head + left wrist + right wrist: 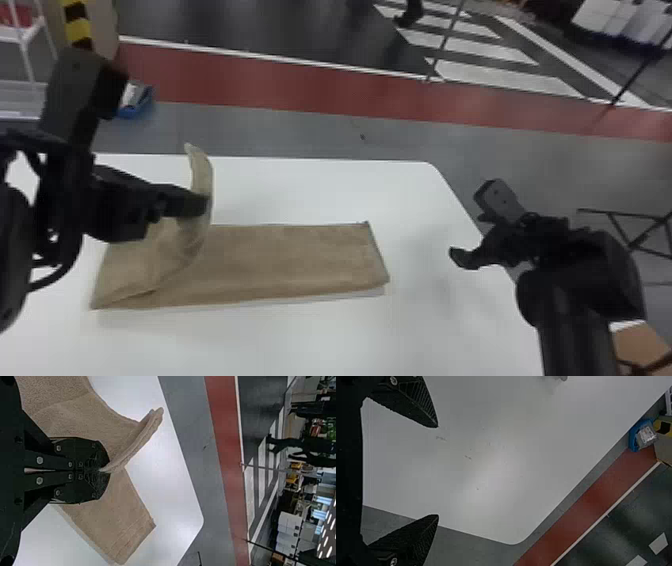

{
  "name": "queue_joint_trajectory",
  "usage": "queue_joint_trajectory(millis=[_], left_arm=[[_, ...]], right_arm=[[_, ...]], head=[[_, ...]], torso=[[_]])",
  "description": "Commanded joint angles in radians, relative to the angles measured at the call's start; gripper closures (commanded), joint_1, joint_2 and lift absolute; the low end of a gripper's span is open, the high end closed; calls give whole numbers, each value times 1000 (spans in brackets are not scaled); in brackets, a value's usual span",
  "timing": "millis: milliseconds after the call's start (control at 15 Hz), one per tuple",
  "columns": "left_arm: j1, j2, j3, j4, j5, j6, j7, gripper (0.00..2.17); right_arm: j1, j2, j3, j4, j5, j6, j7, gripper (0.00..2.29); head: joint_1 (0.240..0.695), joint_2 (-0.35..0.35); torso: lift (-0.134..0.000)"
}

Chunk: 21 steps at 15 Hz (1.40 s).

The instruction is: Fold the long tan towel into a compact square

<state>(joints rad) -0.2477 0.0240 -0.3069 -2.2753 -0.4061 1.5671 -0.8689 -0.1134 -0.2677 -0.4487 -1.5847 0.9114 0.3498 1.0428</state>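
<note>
Left wrist view, claw (199, 205) pinching towel (113, 522) edge

So we've got the head view looking forward and down over the white table (300, 335), back far enough to fit both arms, with the red floor strip (300, 89) crossing the upper part of the frame. Our left wrist view is way closer, turned sideways, looking out past the left gripper (200, 206) and over the tan towel (295, 260). The right one's sideways too, peering down past the right gripper (470, 225). We get table and strip in all three; head and left wrist share the towel.
</note>
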Motion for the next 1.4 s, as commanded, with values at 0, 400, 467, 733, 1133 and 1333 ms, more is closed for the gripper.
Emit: queue_joint_trajectory(millis=[0,400,467,733,1133,1333], left_arm=[[13,-9,-44,2,-10,4,13,2132],[5,-27,-98,33,-54,4,50,2132],[5,-27,-104,34,-49,4,68,2132],[1,-27,-130,62,-37,4,111,2132],[28,-27,-199,76,79,4,242,-2],[33,-27,-196,76,81,4,246,29]], right_arm=[[9,-5,-13,0,-6,-13,0,73],[24,-8,-15,0,-17,-13,-1,73],[28,-8,-16,0,-19,-13,-3,73],[35,-8,-16,0,-22,-13,-3,73],[41,-10,-22,0,-23,-19,-3,73],[43,-10,-25,0,-25,-25,-3,73]], head=[[695,-350],[695,-350],[695,-350],[695,-350],[695,-350],[695,-350]], torso=[[-125],[-125],[-125],[-125],[-125],[-125]])
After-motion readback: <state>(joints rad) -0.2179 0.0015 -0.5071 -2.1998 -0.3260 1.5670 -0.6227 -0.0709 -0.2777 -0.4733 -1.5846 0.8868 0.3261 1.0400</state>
